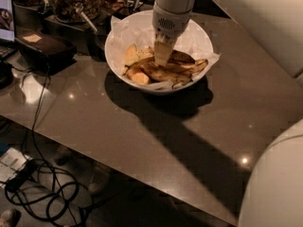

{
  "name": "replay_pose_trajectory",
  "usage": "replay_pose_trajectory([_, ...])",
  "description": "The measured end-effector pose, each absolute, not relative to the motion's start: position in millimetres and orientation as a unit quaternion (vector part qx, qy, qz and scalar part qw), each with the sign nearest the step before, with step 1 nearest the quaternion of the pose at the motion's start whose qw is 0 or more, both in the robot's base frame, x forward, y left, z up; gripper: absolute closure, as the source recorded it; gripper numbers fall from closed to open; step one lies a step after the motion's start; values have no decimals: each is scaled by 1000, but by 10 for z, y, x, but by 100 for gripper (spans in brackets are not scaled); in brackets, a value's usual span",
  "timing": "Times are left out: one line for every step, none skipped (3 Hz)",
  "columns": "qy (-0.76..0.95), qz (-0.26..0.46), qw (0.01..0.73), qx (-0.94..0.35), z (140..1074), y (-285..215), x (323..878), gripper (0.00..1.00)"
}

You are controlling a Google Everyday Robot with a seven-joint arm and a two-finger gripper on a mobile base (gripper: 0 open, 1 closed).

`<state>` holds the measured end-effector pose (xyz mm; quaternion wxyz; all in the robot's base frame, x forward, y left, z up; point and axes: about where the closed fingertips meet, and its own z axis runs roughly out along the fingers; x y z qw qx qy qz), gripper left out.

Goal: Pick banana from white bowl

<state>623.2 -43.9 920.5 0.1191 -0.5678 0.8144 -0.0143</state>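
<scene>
The white bowl [115, 38], lined with crinkled white paper, stands at the back middle of the brown table. It holds several bananas: browner spotted ones [177, 70] across the middle and right, and a yellower banana [134, 56] at the left side. My gripper [163, 60] hangs straight down from the white arm into the bowl. Its tip is among the bananas, just right of the yellower one. Whether it touches or holds any fruit is hidden by the gripper itself.
A black box [45, 48] and glass jars of snacks [71, 1] with scoops stand left of and behind the bowl. A screen [5, 13] is at the far left. Cables [42, 197] lie on the floor below the table's front edge. My white body [277, 183] fills the lower right.
</scene>
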Motion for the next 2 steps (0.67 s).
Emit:
replay_pose_trajectory([804,4,139,-578,9340,-454,6124,100])
replay_pose_trajectory([804,5,140,-579,9343,-450,6123,100])
